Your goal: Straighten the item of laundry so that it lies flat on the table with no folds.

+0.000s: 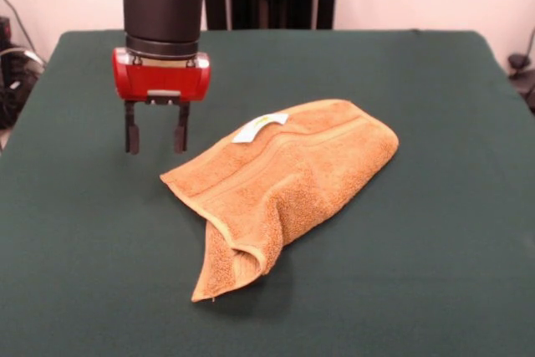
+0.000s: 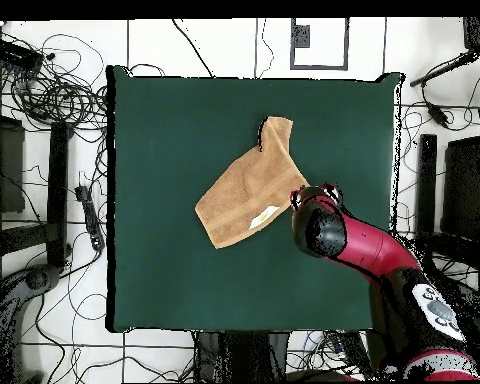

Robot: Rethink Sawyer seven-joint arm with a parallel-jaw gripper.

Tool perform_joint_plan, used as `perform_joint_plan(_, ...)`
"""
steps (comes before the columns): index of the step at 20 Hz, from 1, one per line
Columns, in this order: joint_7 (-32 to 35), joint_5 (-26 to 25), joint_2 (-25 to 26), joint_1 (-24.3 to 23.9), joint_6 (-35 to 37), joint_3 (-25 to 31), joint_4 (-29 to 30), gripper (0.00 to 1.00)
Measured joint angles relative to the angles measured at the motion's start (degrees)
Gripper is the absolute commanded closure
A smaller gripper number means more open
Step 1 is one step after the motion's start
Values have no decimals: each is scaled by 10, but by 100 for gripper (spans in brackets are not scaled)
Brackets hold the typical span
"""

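Where the towel (image 1: 280, 186) lies crumpled near the middle of the bench (image 1: 435, 273), one end curls under itself, hiding part of its surface. Just beside its tagged edge hangs the end effector (image 1: 156, 128), fingers spread and empty; overhead, the arm hides them.

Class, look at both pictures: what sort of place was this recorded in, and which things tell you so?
Most likely a robotics lab: a red robot arm with a pincer works at a green cloth-covered table, and cables sprawl over the floor around it.
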Motion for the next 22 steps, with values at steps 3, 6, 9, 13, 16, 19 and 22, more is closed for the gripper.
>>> perform_joint_plan(3,0,0,0,0,-2,0,1,0)
perform_joint_plan(6,0,0,0,0,-4,0,1,0)
perform_joint_plan(9,0,0,8,0,-13,0,1,0)
perform_joint_plan(13,0,-9,34,-5,-44,0,1,0)
perform_joint_plan(16,0,-25,57,-17,-73,2,1,0)
perform_joint_plan(19,0,-40,69,-30,-106,10,2,0)
perform_joint_plan(22,0,-55,71,-36,-131,15,7,0)
